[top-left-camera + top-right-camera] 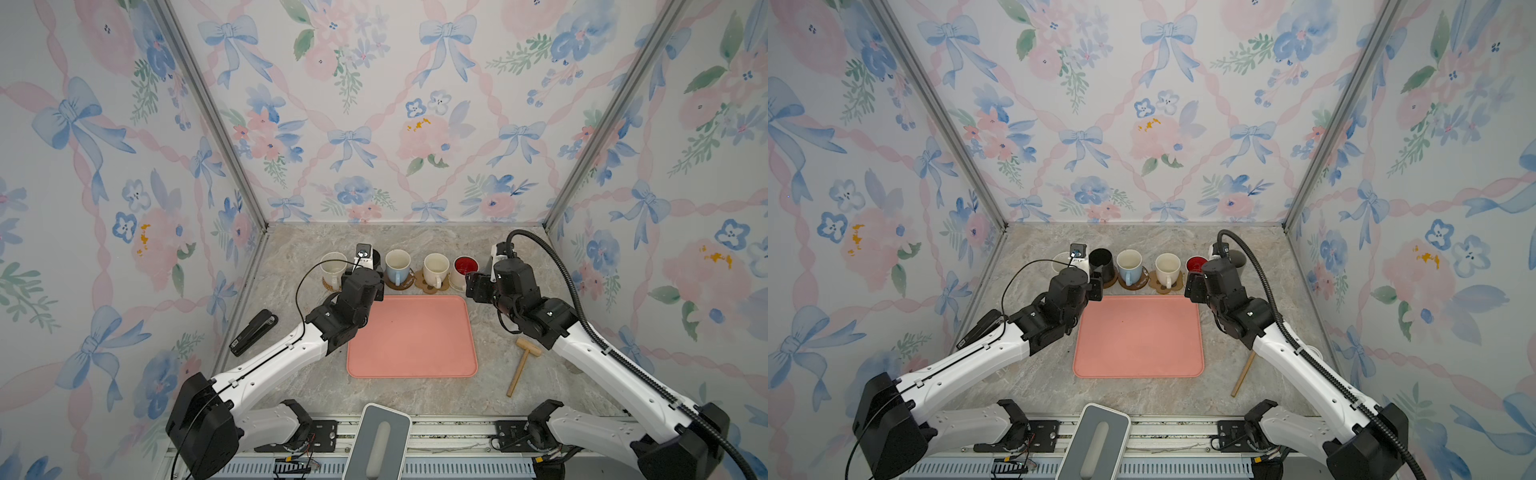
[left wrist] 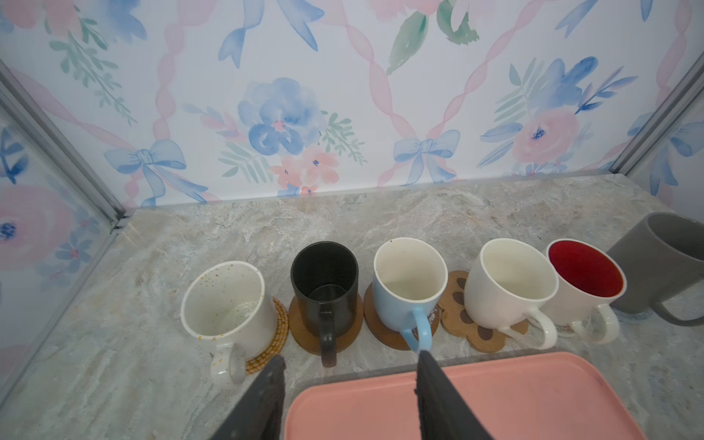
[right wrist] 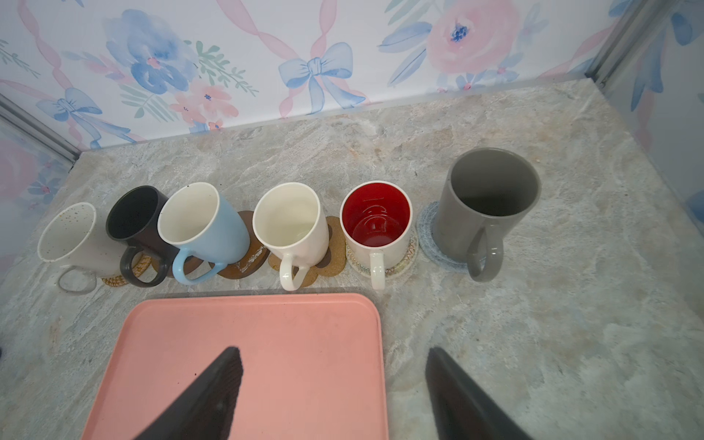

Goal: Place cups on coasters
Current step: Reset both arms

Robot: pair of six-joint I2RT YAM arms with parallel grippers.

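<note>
Marble-look tabletop (image 2: 381, 213) holds your six handled ceramic mugs (image 2: 396, 308) in a far row, each seemingly seated on its flat coaster (image 2: 304, 339), which is why your left gripper (image 2: 350, 358) and right gripper (image 3: 333, 348) hang parted and empty.

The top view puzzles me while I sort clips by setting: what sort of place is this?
Probably a staged robot test booth, not a real home: floral wallpaper panels held in aluminium posts, the left arm and right arm mounted on a front rail, and mugs lined up on a marble-look tabletop.
</note>
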